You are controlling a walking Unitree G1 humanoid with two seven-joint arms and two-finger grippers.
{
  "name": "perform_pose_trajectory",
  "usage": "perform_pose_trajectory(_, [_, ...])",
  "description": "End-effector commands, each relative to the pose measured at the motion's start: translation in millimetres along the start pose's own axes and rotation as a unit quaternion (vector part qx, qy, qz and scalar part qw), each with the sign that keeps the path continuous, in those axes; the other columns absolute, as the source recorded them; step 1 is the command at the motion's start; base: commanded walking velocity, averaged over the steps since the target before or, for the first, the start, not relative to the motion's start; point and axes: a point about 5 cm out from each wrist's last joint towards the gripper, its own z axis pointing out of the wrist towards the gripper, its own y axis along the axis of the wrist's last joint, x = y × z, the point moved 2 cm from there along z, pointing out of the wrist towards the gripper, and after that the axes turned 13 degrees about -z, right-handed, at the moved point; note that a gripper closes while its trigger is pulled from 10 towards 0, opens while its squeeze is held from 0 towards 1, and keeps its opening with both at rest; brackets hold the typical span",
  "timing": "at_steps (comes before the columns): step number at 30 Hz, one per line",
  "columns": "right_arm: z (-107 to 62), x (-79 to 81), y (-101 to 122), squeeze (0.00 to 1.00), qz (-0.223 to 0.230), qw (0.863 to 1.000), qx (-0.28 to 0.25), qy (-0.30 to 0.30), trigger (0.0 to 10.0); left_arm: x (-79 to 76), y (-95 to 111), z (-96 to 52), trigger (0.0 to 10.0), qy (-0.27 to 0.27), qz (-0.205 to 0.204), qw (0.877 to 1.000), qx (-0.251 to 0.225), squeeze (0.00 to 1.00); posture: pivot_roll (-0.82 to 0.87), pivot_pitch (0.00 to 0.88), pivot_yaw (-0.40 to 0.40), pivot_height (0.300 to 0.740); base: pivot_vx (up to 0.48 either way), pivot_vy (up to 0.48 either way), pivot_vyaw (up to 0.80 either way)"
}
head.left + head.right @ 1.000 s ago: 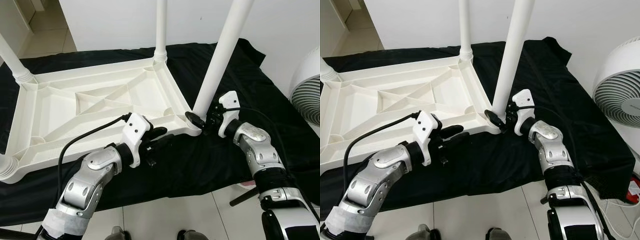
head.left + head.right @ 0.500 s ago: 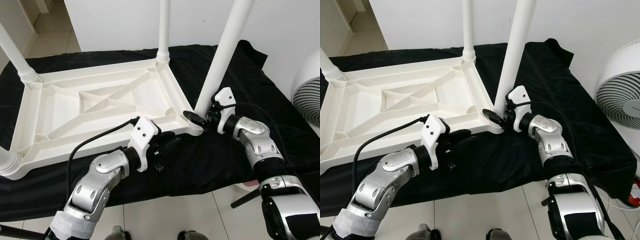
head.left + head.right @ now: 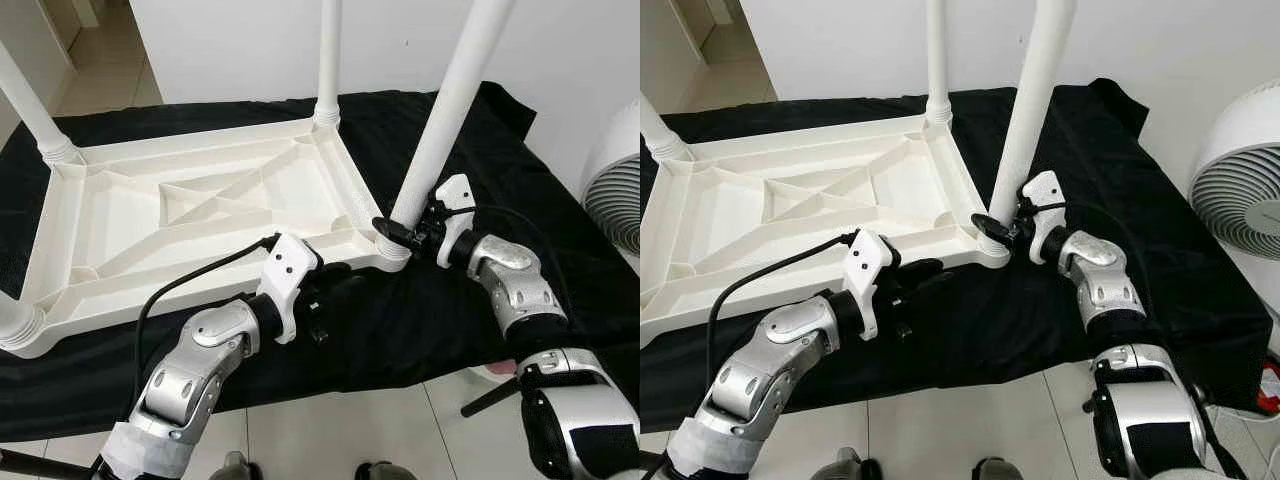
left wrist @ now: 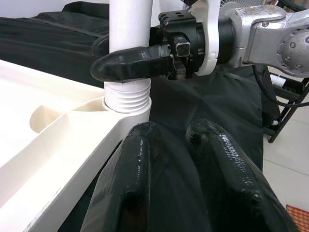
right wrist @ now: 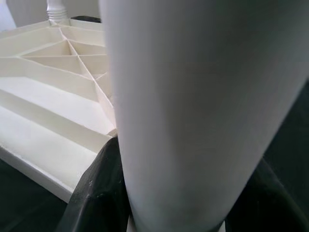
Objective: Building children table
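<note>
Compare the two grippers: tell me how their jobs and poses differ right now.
The right gripper is clamped around the near table leg just above its threaded base; the left gripper holds nothing. The right sits at the tabletop's corner socket; the left hovers over the black cloth beside the tabletop's edge. Both have long black fingers.
</note>
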Motion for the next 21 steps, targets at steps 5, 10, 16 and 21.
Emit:
perform_pose_trajectory(5, [0.9, 9.5, -10.6, 0.0, 0.055, 0.996, 0.013, -0.072, 10.0, 2.8, -1.9, -2.5, 10.0, 0.027, 0.001, 1.0, 0.0, 0.0, -0.08, 0.082, 0.027, 0.74, 0.0, 0.0, 0.0])
perform_pose_trajectory(10, [3.2, 17.3, -4.6, 0.0, 0.064, 0.992, 0.007, -0.107, 10.0, 2.1, -1.8, -2.8, 10.0, 0.023, 0.0, 1.0, 0.0, 0.0, -0.08, 0.085, 0.034, 0.74, 0.0, 0.0, 0.0])
perform_pose_trajectory(16, [5.1, 19.9, 4.7, 0.0, 0.08, 0.974, 0.025, -0.212, 10.0, 0.8, -1.4, -1.0, 10.0, 0.016, 0.0, 1.0, 0.001, 0.0, -0.09, 0.084, 0.036, 0.74, 0.0, 0.0, 0.0])
perform_pose_trajectory(21, [-4.1, 31.6, 13.5, 0.0, 0.089, 0.938, 0.048, -0.33, 10.0, 2.4, 0.7, -0.6, 10.0, 0.017, 0.002, 1.0, -0.002, 0.0, -0.09, 0.081, 0.033, 0.74, 0.0, 0.0, 0.0])
